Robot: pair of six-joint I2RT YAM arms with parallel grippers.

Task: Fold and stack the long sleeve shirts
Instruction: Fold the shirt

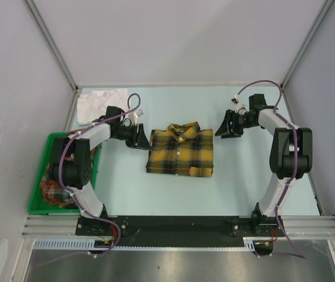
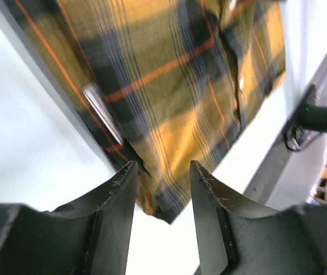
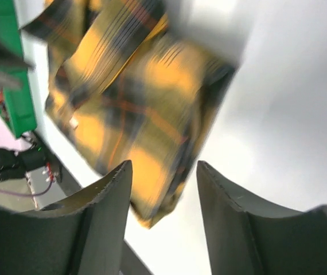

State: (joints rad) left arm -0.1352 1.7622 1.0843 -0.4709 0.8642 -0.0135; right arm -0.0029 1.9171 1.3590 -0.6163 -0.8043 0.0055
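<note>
The yellow shirt (image 1: 181, 150) is lying folded in the middle of the table (image 1: 244, 182), collar pointing to the far side and hem toward the arms. The left gripper (image 1: 137, 138) is hovering just beside its far left corner, jaws apart and empty. The right gripper (image 1: 229, 126) is hanging off the far right corner, a little farther away, likewise parted and empty. For a next pinch, the left arm is probably sitting nearer.
</note>
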